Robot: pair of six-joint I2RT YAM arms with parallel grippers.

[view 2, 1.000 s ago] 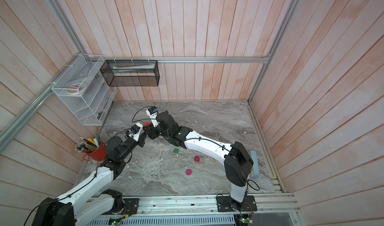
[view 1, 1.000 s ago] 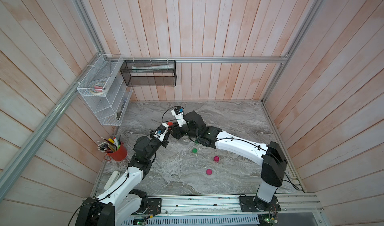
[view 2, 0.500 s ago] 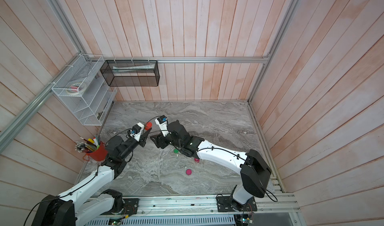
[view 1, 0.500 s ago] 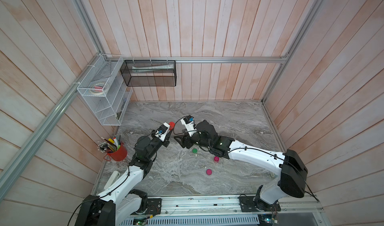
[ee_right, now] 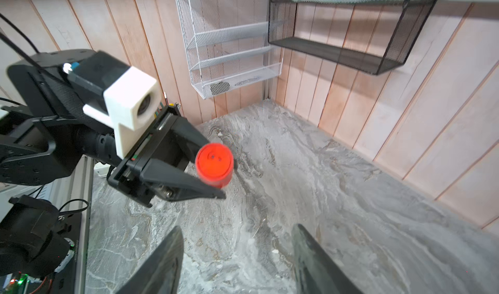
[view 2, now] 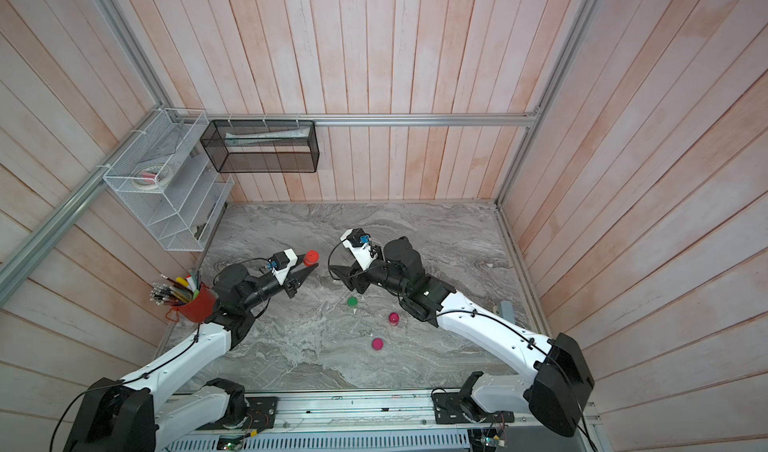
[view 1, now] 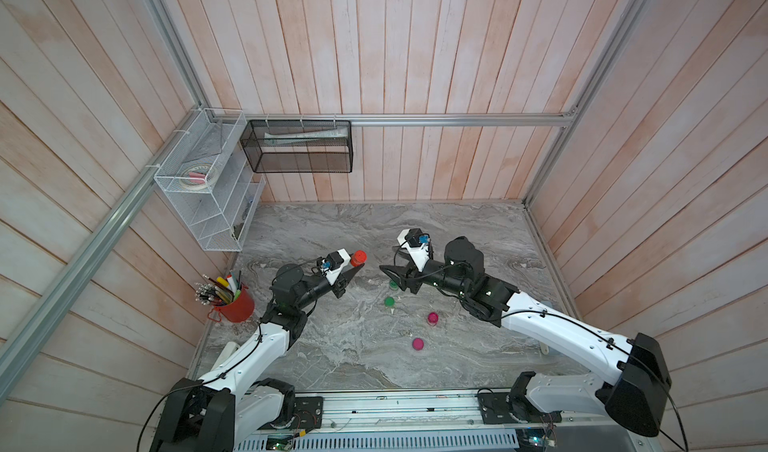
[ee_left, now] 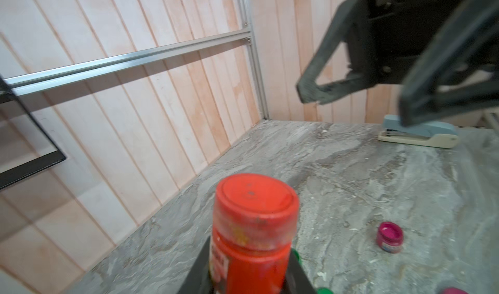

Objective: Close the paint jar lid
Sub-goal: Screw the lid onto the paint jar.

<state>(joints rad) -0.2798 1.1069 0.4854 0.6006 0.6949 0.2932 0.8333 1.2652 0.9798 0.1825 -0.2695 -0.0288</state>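
Midway through the job, the robot's left hand [view 1: 356,266] is clamping the lower body of a small red plastic paint jar [ee_left: 251,252], holding it upright above the grey marble-patterned bench [view 1: 332,230], left of centre. Its round red screw lid [ee_left: 255,198] is sitting on the neck, though whether it is fully tightened cannot be told. The right hand [ee_right: 237,241] is hovering to the jar's right, apart from it, its jaws spread and gripping nothing. The jar is looking light and stiff, but its smooth, paint-smeared sides are likely making it slippery, so a hard twist could be turning it within the left hand's grasp. The lid's rim, pinched across its width from the side, is appearing the best hold. A small green paint pot [view 1: 389,301], an open pink paint pot and a pink lid are standing on the bench, nearer and to the right.
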